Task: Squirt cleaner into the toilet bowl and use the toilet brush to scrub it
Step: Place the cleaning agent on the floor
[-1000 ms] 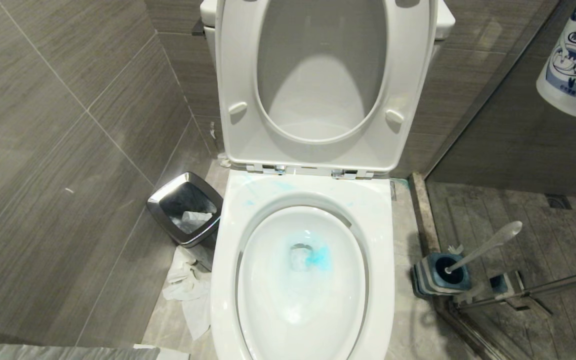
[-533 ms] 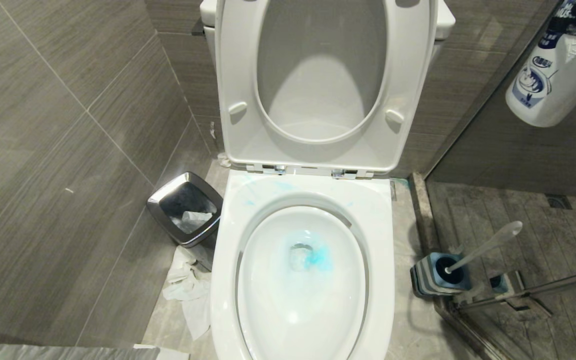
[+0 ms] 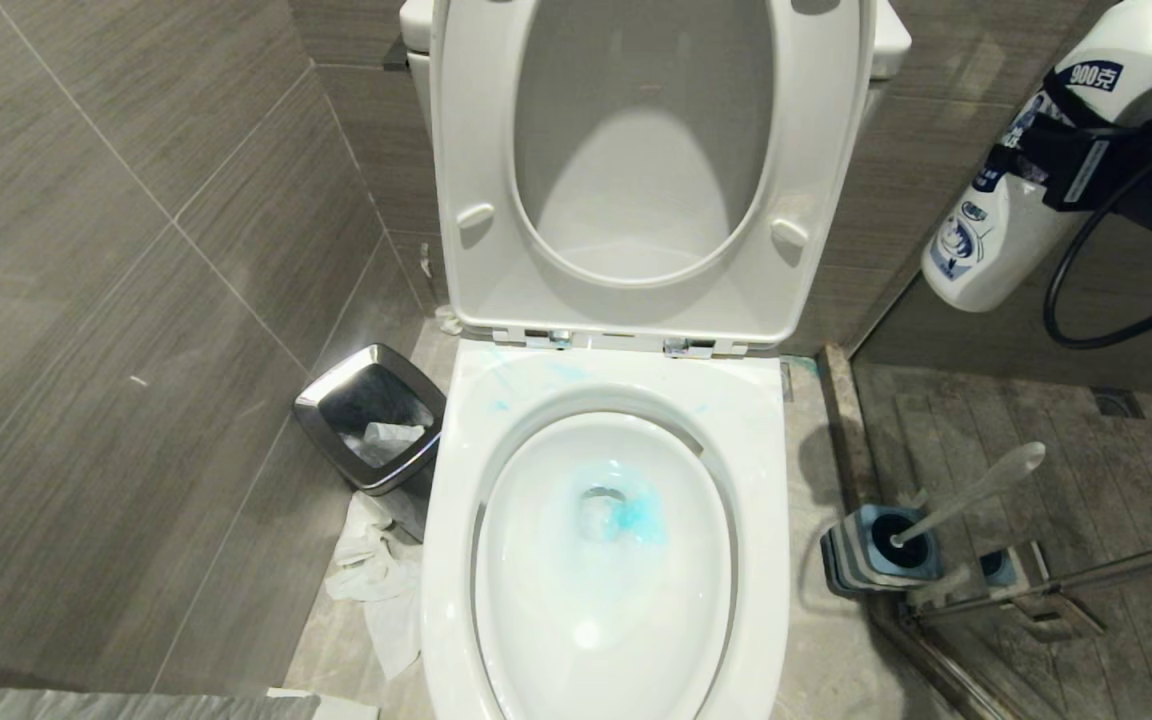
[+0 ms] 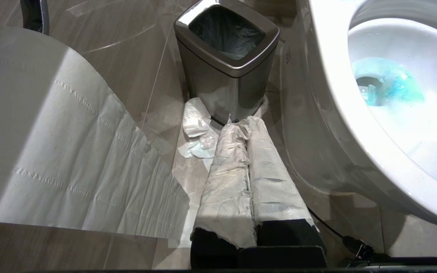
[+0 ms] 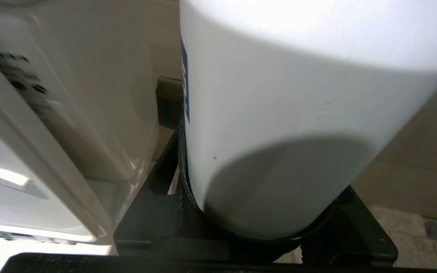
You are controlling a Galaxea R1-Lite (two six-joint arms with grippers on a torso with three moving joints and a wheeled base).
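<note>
The toilet bowl (image 3: 604,560) fills the middle of the head view, seat and lid raised against the tank. It lies well below and to the left of the right gripper (image 3: 1061,165), which hangs at the upper right edge of that view. Turquoise cleaner (image 3: 636,512) pools around the drain at the bottom of the basin, with faint blue smears on the rear rim.

A steel-rimmed black bin (image 3: 371,418) stands on the floor at the bowl's left side, crumpled tissue (image 3: 376,580) strewn in front of it.

The right gripper's black jaws are clamped around the waist of a white bottle (image 3: 996,230), which is tilted, its base pointing down toward the bowl side and its neck up toward the frame's corner. The label reads "900克" on a dark blue band; the smaller blue print lower down is not legible.

The toilet brush (image 3: 976,490) sits in its blue-and-grey holder (image 3: 876,548) on the floor right of the bowl, far below the right gripper, handle leaning away.

The right wrist view shows only the bottle's plain white wall (image 5: 279,132) seated between the jaws, no writing readable. The left wrist view alone shows the left gripper (image 4: 247,132): fingers wrapped in white paper, pressed together, holding nothing, pointing at the bin's base (image 4: 222,94), with the bowl's rim (image 4: 340,125) just beside them.
</note>
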